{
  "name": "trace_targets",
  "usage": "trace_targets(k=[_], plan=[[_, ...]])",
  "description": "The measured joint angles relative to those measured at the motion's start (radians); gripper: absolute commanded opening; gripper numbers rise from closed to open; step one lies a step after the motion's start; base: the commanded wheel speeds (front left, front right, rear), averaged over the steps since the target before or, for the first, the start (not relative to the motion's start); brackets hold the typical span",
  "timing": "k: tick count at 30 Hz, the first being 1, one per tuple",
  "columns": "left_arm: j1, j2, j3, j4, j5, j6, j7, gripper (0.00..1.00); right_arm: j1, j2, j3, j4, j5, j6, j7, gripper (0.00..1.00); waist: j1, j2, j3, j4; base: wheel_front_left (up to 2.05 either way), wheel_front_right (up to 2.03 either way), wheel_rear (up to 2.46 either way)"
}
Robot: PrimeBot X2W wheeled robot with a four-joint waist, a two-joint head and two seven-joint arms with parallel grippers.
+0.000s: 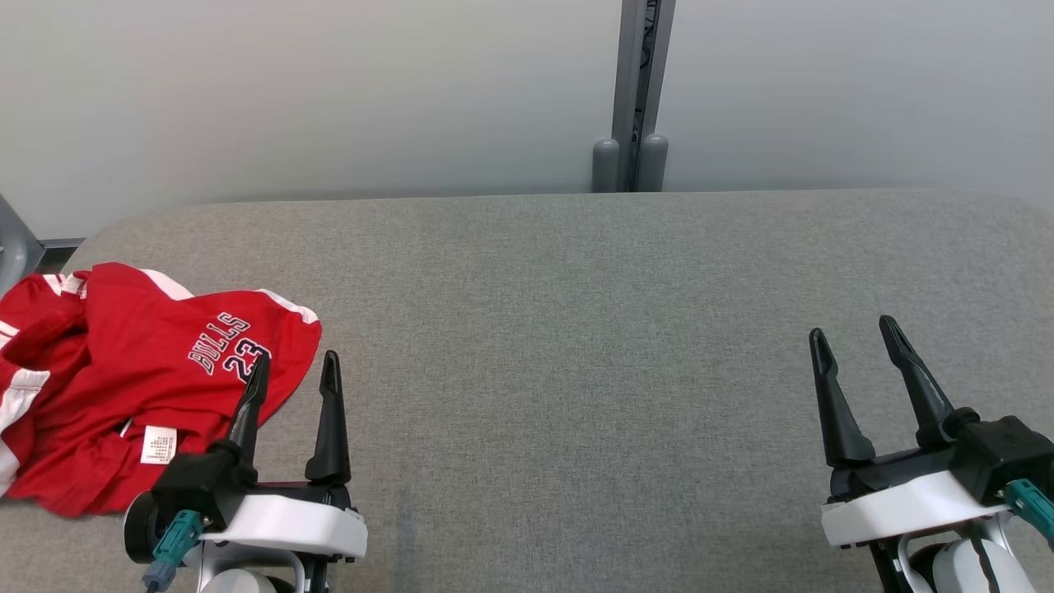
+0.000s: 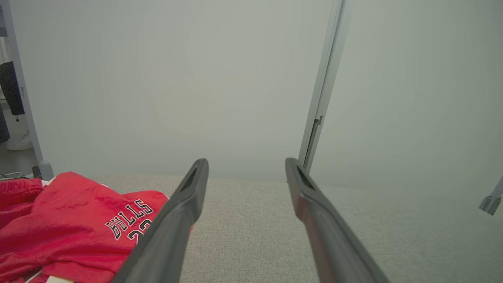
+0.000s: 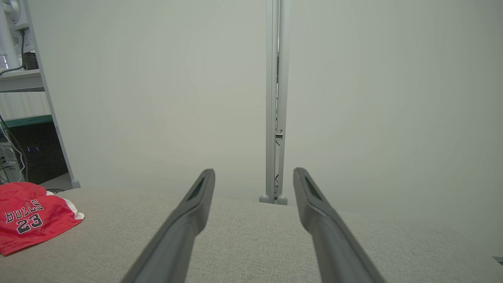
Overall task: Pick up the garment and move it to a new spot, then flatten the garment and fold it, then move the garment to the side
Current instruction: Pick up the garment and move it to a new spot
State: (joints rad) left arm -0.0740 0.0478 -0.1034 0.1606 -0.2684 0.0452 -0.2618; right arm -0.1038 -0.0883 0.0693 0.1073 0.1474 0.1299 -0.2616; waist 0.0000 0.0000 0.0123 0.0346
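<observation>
At nine o'clock on the grey padded table (image 1: 576,346), the red garment (image 1: 123,371) lies crumpled, "BULLS 23" lettering uppermost, with a white label (image 1: 158,445) showing toward its near edge. Left gripper (image 1: 296,360), at seven o'clock: jaws spread wide, nothing held between them. Its outer finger overlaps the garment's right edge in the head view; contact cannot be confirmed. Right gripper (image 1: 852,328), at four o'clock: jaws likewise spread wide, nothing held, over the table's cloth and well apart from the garment. Pale wall panels stand behind the table, joined by a grey post (image 1: 634,91) at twelve o'clock.
</observation>
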Motion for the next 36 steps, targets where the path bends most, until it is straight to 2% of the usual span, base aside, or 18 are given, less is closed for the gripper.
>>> trace_targets(k=[8,15,23,36], plan=[[-0.011,0.0,0.0,0.008,0.003,-0.001,0.0,1.0,0.0,0.002,-0.001,0.0,0.001,0.0,0.0,1.0,0.0,0.0,0.0,0.018,0.0,0.0,0.0],[-0.011,0.0,0.007,0.005,0.013,0.002,0.0,1.0,0.002,0.001,0.002,-0.001,0.009,0.0,0.0,1.0,0.0,0.0,0.0,0.069,0.0,0.0,0.0],[-0.01,0.0,0.017,0.01,0.02,0.015,-0.001,1.0,0.008,-0.003,0.015,-0.005,0.012,0.0,0.0,1.0,0.0,0.0,0.003,0.169,0.0,0.0,0.0],[0.007,0.0,0.021,0.019,0.019,0.018,-0.002,1.0,0.016,-0.006,0.037,0.001,0.021,0.001,0.0,1.0,0.0001,0.0,-0.003,0.377,0.0,0.0,0.0]])
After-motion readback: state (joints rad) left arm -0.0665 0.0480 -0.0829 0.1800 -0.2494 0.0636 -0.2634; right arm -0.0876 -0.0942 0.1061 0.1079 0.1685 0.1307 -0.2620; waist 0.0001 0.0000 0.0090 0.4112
